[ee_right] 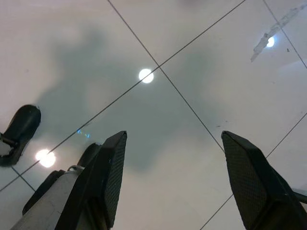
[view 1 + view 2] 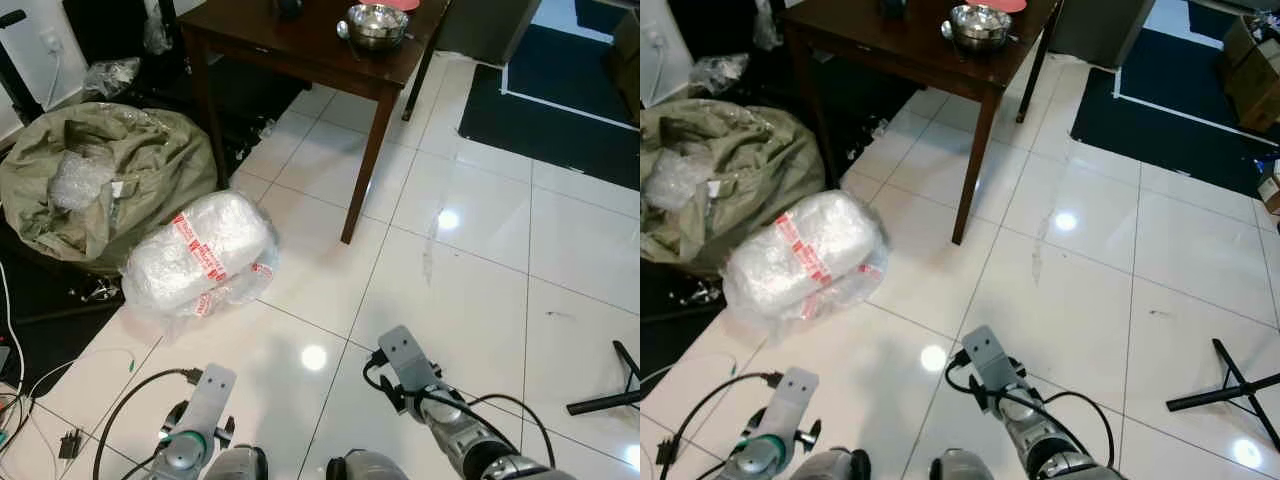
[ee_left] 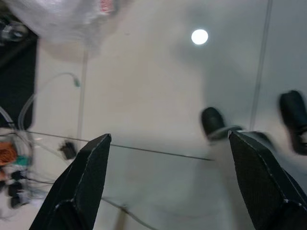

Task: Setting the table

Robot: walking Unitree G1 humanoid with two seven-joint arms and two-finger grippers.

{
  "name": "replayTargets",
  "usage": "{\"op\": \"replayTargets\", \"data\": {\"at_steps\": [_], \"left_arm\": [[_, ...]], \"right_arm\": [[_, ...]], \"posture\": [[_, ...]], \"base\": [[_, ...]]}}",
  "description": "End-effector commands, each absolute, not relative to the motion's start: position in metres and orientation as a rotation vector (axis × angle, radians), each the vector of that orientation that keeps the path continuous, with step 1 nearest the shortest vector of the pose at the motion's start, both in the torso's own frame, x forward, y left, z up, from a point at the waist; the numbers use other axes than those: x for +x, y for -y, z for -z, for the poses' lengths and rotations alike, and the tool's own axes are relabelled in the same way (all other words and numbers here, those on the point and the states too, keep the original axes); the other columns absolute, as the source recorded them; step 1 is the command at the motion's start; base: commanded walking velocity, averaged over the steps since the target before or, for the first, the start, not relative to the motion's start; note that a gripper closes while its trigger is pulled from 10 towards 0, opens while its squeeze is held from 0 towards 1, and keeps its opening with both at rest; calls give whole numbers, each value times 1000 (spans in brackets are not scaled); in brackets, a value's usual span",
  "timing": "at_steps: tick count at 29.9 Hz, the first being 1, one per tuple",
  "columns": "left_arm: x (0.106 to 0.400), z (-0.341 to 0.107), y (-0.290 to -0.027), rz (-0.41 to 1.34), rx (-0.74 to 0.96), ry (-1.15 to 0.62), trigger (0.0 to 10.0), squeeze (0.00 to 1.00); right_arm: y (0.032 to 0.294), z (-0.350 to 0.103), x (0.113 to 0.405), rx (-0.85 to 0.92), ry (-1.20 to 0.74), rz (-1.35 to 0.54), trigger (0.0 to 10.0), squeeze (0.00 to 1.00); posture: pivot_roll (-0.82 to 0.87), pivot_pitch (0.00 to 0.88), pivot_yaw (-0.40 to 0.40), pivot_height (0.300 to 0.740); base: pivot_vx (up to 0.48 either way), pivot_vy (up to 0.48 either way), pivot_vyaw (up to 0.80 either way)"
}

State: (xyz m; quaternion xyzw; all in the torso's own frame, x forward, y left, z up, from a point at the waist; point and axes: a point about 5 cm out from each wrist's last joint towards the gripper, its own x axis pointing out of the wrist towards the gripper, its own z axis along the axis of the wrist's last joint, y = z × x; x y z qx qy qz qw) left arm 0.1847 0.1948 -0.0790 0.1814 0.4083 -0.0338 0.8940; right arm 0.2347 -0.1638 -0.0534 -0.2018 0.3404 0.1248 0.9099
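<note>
Hanging low over the white tiled floor [image 2: 470, 270], both arms point downward. The left gripper [image 3: 168, 158] has its two black fingers spread wide with nothing between them; below it lie pale tiles, a bright lamp reflection, and a tangle of cables [image 3: 19, 163] along a dark mat. The right gripper [image 1: 175, 163] is likewise spread wide and holds nothing; beneath it the tile seams cross, and a dark rounded foot [image 1: 19, 129] of the robot shows at the edge.

From the head, the two silver forearms sit at the bottom of the scene, the left arm [image 2: 200, 410] and the right arm [image 2: 430, 390], with black cables looping off them. Just ahead on the robot's left lies a clear plastic-wrapped bundle [image 2: 200, 255] banded with red-and-white tape, and behind it, touching it, a large olive-green sack [image 2: 110, 170] with crumpled plastic inside. A black tripod leg [image 2: 1230, 385] rests on the tiles to the right.

Farther off stands a dark wooden table [image 2: 290, 45], one leg planted on the tiles. On its top, near the front right corner, sits a shiny metal bowl [image 2: 377, 25], with something pink [image 2: 1000, 4] just behind it at the frame's edge. A dark rug [image 2: 560, 100] lies beyond, to the right.
</note>
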Motion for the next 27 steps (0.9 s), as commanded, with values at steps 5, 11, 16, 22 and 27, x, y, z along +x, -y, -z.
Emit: {"op": "replayTargets", "data": {"at_steps": [5, 11, 16, 22, 27], "left_arm": [[182, 76, -209, 31, 362, -824, 10000, 0], [188, 68, -221, -8, 366, -730, 10000, 0], [197, 58, -228, -25, 388, -658, 10000, 0], [244, 16, -222, -30, 327, -374, 10000, 0], [276, -49, -202, -35, 259, -105, 10000, 0]], "right_arm": [[175, 58, 224, -376, -714, -225, 10000, 0], [170, 49, 234, -353, -621, -225, 10000, 0], [168, 37, 246, -323, -522, -193, 10000, 0], [164, -10, 284, -220, -230, -113, 10000, 0], [161, -53, 309, -106, -41, -56, 10000, 0]], "posture": [[-41, 0, 8, 740], [-65, 0, 18, 740], [-68, 0, 20, 740], [-61, 0, 21, 740], [-56, 0, 17, 740]], "base": [[0, 0, 0], [0, 0, 0], [0, 0, 0], [0, 0, 0], [0, 0, 0]]}}
